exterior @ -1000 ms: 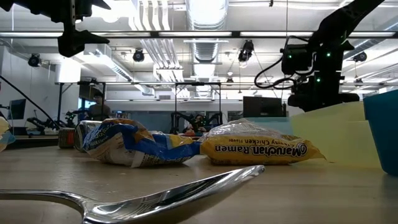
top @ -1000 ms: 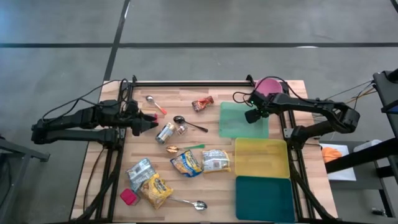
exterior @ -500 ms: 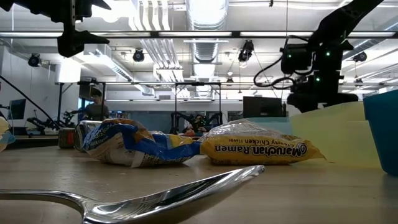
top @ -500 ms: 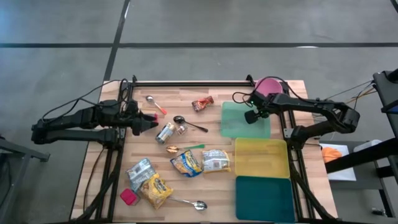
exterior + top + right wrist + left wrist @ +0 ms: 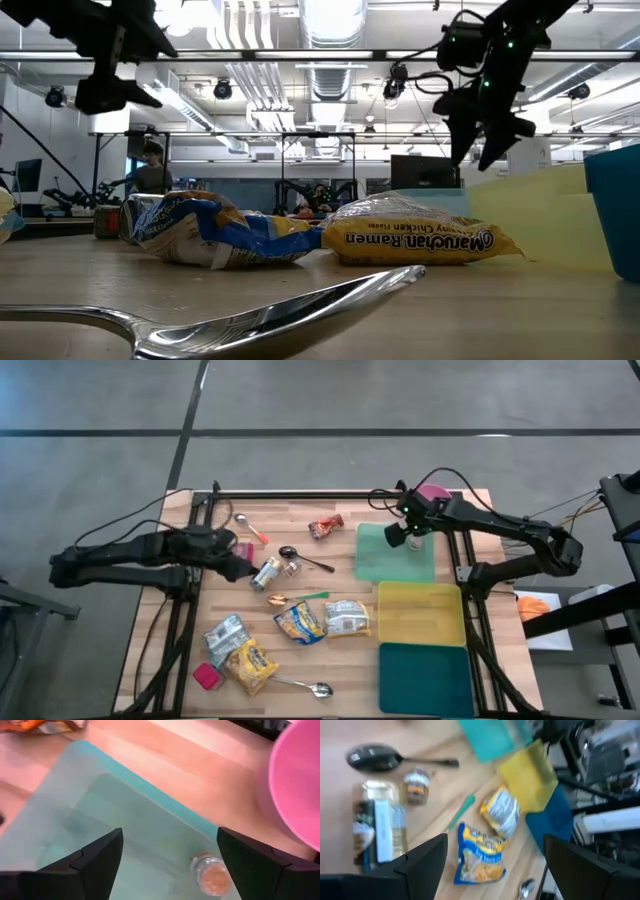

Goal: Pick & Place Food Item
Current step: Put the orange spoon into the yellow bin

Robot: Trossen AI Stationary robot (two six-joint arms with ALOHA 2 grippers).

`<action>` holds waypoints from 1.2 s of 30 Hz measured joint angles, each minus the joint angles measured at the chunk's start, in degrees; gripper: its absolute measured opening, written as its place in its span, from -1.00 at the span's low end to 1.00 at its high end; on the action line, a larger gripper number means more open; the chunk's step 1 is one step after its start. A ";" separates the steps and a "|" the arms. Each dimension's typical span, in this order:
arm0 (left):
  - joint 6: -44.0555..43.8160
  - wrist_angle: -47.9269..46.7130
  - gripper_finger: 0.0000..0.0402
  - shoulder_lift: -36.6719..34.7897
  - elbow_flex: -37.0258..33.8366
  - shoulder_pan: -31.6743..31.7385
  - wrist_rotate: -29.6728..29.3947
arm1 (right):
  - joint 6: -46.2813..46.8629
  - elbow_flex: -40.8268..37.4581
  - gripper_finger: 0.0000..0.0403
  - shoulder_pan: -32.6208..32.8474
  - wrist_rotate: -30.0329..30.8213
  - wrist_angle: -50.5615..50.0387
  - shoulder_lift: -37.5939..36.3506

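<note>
The right wrist view shows a small jar point(image 5: 215, 875) with an orange lid lying on the floor of the pale green tray point(image 5: 125, 820), near the tray's far edge and close to the pink bowl point(image 5: 295, 785). In the high view the right arm partly covers that spot, so the jar is partly hidden there; the tray point(image 5: 380, 555) by the surface's far right corner and a sliver of the bowl point(image 5: 436, 492) show. The jar's lid faces the camera, so its long axis cannot be told for sure.

The right tool point(image 5: 400, 532) hangs above the tray's far edge, its fingers point(image 5: 95, 857) spread wide with nothing between them. The low view shows it raised point(image 5: 480, 135) well above the yellow tray point(image 5: 530, 215).

The left tool point(image 5: 243, 563) is near the surface's left edge, its fingers point(image 5: 422, 862) wide apart and empty. Just beyond them lies a can point(image 5: 265, 572) on its side, long axis slanting toward the far right corner. The left wrist view adds a small brown-lidded jar point(image 5: 416, 784) beside the can point(image 5: 375, 832), a black spoon point(image 5: 375, 758), and two ramen packets point(image 5: 480, 862).
</note>
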 joint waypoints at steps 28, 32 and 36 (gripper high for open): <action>16.54 -26.87 0.66 16.56 20.07 6.43 -10.55 | 1.36 0.88 0.59 8.00 -0.04 0.43 0.00; 20.57 -29.48 0.66 22.72 23.71 10.42 -12.41 | 1.36 0.88 0.59 8.00 -0.05 0.50 0.00; 15.59 -31.50 0.66 28.40 24.23 18.09 -12.41 | 1.57 0.86 0.59 8.19 -0.38 0.56 0.00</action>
